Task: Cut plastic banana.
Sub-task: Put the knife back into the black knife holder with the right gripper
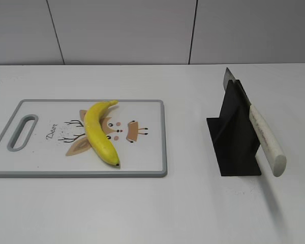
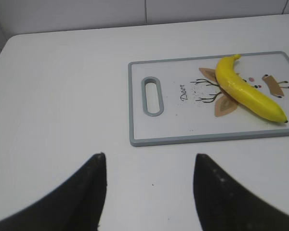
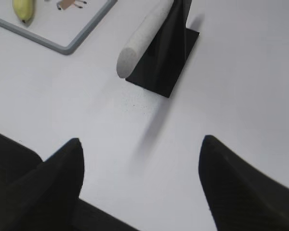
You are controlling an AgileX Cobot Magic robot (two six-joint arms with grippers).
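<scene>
While both arms hover over bare white table (image 1: 142,213), neither appears in the exterior view; only the wrist cameras show them. Nearest in the left wrist view, the left gripper (image 2: 149,192) stands with its 2 dark fingers spread wide, nothing between them, just short of the cutting board's near edge. Nearest in the right wrist view, the right gripper (image 3: 140,185) is likewise spread wide and holds nothing, with the table surface showing between its fingers.

Beyond the right gripper stands the black knife stand (image 1: 236,137), upright on the table, well apart from the board. The knife (image 1: 262,134) rests tilted in it, its pale speckled handle (image 3: 142,41) sticking out toward the camera and its blade tip rising behind the stand's top.

On the left half of the table lies the cutting board (image 1: 152,152), white with a grey rim, a slot handle at its left end and a deer drawing in the middle. The plastic banana (image 1: 98,133) lies whole on that drawing, curved, its stem pointing to the far edge.
</scene>
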